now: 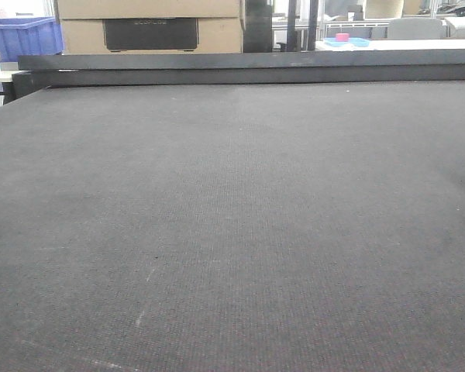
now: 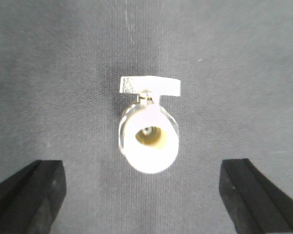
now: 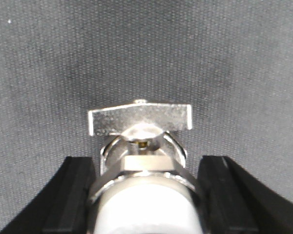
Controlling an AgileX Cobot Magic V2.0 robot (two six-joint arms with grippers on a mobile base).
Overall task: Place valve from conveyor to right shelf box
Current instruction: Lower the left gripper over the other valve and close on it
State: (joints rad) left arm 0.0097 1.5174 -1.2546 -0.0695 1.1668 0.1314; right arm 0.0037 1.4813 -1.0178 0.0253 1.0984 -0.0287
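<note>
on the front camera, the conveyor [image 1: 232, 232] filled nearly the whole picture as a dark grey woven belt with faint pale scuffs. its black edge rail [image 1: 248, 68] ran across the far side. beyond the rail i saw a cardboard box [image 1: 151, 27] and, further left, a blue bin [image 1: 23, 35].

under the left wrist camera, a loose valve [image 2: 148, 139] lay on the belt. its round white end and pale bore faced the lens, and its flat handle [image 2: 149, 86] sat crosswise on the far side. the left gripper [image 2: 141, 168] stood wide, its black fingers [image 2: 31, 195] well apart from the valve on either side and touching nothing.

the right wrist camera showed the right gripper [image 3: 146, 163] set narrow around a gripped valve [image 3: 145, 190]. its black pads [image 3: 80, 190] sat tight against both flanks of the metal body, and the silver handle [image 3: 139, 122] lay crosswise just past the fingertips. belt weave was the backdrop, and i could not tell whether this valve rested on the belt or hung above it. no view held both valves, so i could not tell how they lay relative to each other.
</note>
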